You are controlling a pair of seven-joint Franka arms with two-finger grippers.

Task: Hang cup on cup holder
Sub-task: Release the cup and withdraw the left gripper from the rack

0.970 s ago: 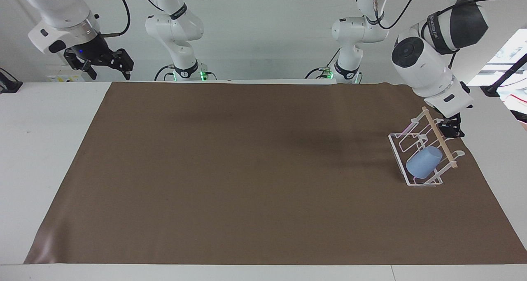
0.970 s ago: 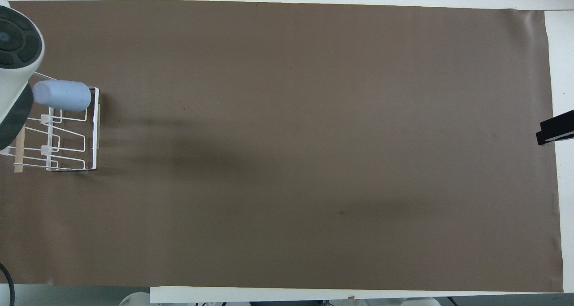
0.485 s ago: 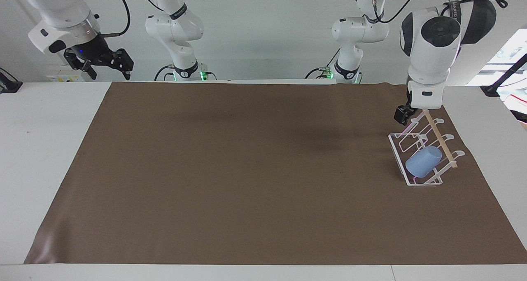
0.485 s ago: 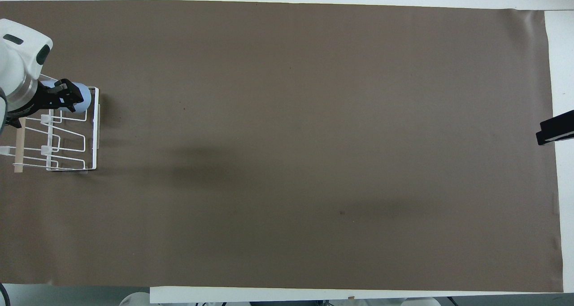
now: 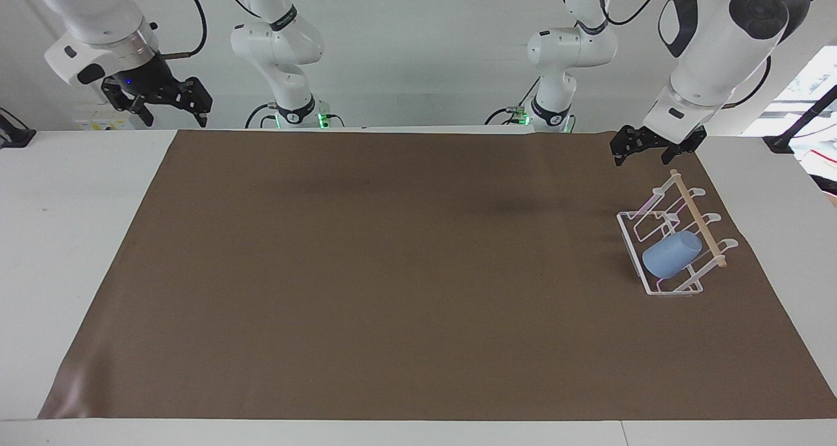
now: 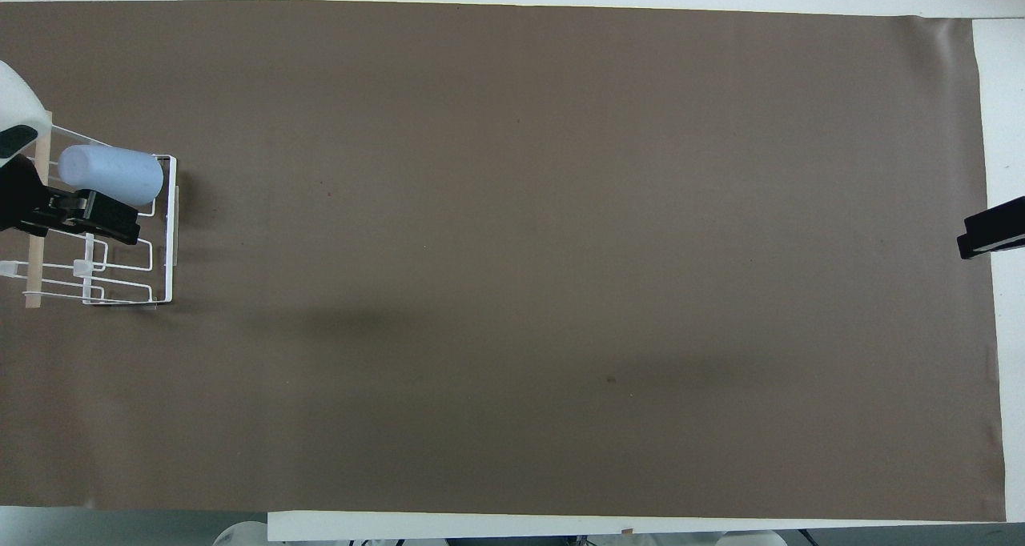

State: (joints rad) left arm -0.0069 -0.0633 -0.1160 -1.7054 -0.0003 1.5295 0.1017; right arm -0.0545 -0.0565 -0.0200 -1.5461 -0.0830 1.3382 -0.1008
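The light-blue cup (image 5: 672,254) (image 6: 110,175) lies tilted on a prong of the white cup holder (image 5: 631,240) (image 6: 170,234), at the rack's end farthest from the robots. The holder stands on the mat toward the left arm's end of the table, with its wooden dowel (image 5: 696,218) across the top. My left gripper (image 5: 645,154) (image 6: 120,219) hangs open and empty in the air over the holder, touching neither it nor the cup. My right gripper (image 5: 175,111) (image 6: 990,234) waits open and raised over the table's edge at the right arm's end.
A brown mat (image 5: 392,269) covers most of the white table (image 5: 78,237). Nothing else stands on the mat besides the holder.
My left arm has swung round and moved its gripper sideways at about the same height, well above the table. The cup stays on its prong. The right arm has not moved.
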